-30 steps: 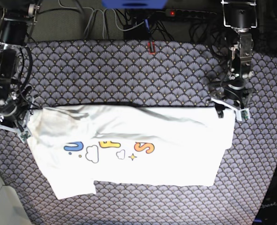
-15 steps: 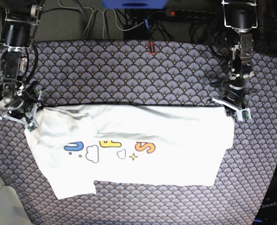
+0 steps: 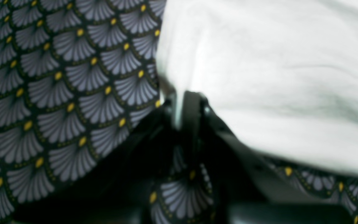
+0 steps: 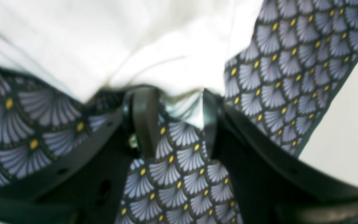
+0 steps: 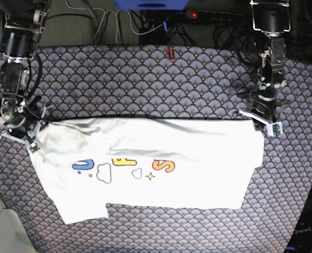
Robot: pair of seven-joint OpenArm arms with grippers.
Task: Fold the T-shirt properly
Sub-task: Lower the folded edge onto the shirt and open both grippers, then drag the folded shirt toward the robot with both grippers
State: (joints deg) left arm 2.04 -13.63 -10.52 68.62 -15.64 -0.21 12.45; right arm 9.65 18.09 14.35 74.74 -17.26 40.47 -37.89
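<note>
On patterned cloth [image 5: 145, 74], T-shirt [image 5: 198, 158] print half-hidden, left tool [image 3: 179, 105] pinching corner, right tool [image 4: 174, 102] spread.

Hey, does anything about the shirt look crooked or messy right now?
Yes. The T-shirt is not a tidy rectangle: at its lower-left corner a flap juts below the otherwise straight bottom edge, and wrinkles run near the top edge. The printed letters show only partly.
</note>
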